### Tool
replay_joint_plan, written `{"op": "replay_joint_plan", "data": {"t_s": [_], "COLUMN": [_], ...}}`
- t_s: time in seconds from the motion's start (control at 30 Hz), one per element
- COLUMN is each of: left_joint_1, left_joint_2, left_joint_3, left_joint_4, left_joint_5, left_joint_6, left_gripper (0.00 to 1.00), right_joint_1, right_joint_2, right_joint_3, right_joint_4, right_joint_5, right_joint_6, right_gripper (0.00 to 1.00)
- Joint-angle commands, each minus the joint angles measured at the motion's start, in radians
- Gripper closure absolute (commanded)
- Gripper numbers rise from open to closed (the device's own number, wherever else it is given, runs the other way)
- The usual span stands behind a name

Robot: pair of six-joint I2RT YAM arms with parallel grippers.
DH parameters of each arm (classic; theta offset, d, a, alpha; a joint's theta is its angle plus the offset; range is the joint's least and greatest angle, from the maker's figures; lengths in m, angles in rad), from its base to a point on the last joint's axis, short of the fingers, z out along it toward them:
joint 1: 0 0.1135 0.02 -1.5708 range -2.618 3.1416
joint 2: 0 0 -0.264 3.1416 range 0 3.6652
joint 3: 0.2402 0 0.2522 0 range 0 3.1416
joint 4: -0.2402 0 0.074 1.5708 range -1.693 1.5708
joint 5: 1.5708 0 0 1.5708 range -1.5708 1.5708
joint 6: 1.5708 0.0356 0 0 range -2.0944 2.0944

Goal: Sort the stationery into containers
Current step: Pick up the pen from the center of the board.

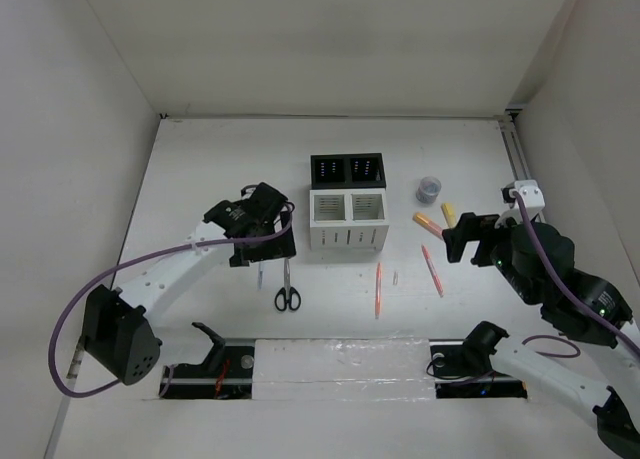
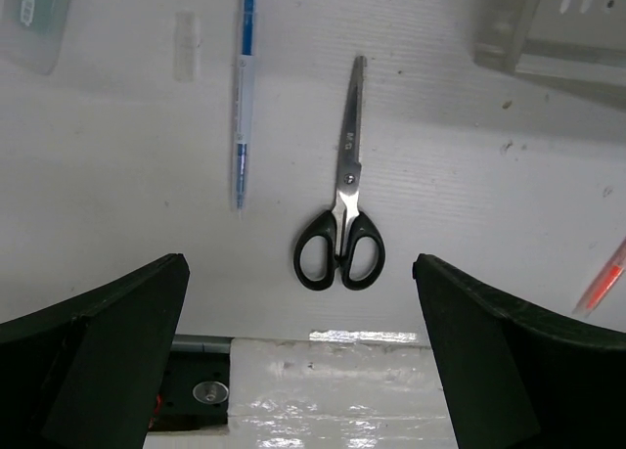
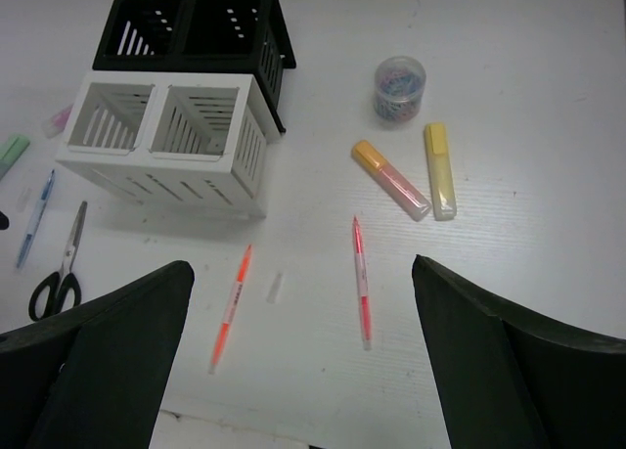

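The containers, a black pair (image 1: 348,168) joined to a white pair (image 1: 348,220), stand mid-table. Black-handled scissors (image 2: 340,236) and a blue pen (image 2: 242,97) lie side by side below my left gripper (image 2: 301,363). That gripper is open, holds nothing and hovers above them (image 1: 265,249). My right gripper (image 3: 303,371) is open too, with nothing in it, raised over a red pen (image 3: 361,281) and an orange pen (image 3: 230,308). An orange highlighter (image 3: 389,178) and a yellow highlighter (image 3: 440,170) lie past the red pen. Green (image 3: 12,154) and pink (image 3: 57,122) highlighters lie left of the white pair.
A small clear round tub of coloured clips (image 3: 399,87) stands right of the black pair. A loose clear cap (image 3: 276,287) lies between the two pens, another (image 2: 185,46) beside the blue pen. White walls enclose the table; a glossy strip (image 1: 340,359) runs along its near edge.
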Motion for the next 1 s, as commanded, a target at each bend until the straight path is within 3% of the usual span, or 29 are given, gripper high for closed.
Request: {"op": "replay_joint_plan", "data": {"t_s": [0.0, 0.27, 0.43, 0.6, 0.83, 0.97], "left_joint_1": [0.006, 0.006, 0.006, 0.026, 0.05, 0.05], "left_joint_2": [-0.026, -0.004, -0.004, 0.008, 0.051, 0.085], "left_joint_3": [-0.018, -0.165, -0.16, -0.173, -0.203, -0.203], "left_joint_4": [-0.025, 0.125, 0.113, 0.126, 0.157, 0.169], "left_joint_5": [-0.047, 0.041, -0.074, -0.114, -0.169, -0.179], "left_joint_6": [-0.078, -0.155, -0.247, -0.297, -0.316, -0.316], "left_gripper": [0.0, 0.0, 0.0, 0.06, 0.25, 0.25], "right_joint_1": [-0.004, -0.004, -0.004, -0.004, -0.004, -0.004], "right_joint_2": [-0.021, -0.031, -0.041, -0.041, -0.041, -0.05], "right_joint_3": [-0.013, -0.031, -0.06, -0.082, -0.082, -0.091], "right_joint_4": [0.064, 0.099, 0.141, 0.173, 0.182, 0.182], "right_joint_5": [-0.035, -0.076, -0.11, -0.158, -0.176, -0.185], "right_joint_6": [-0.003, -0.012, -0.021, -0.031, -0.04, -0.04], "right_gripper": [0.0, 0.0, 0.0, 0.0, 0.0, 0.0]}}
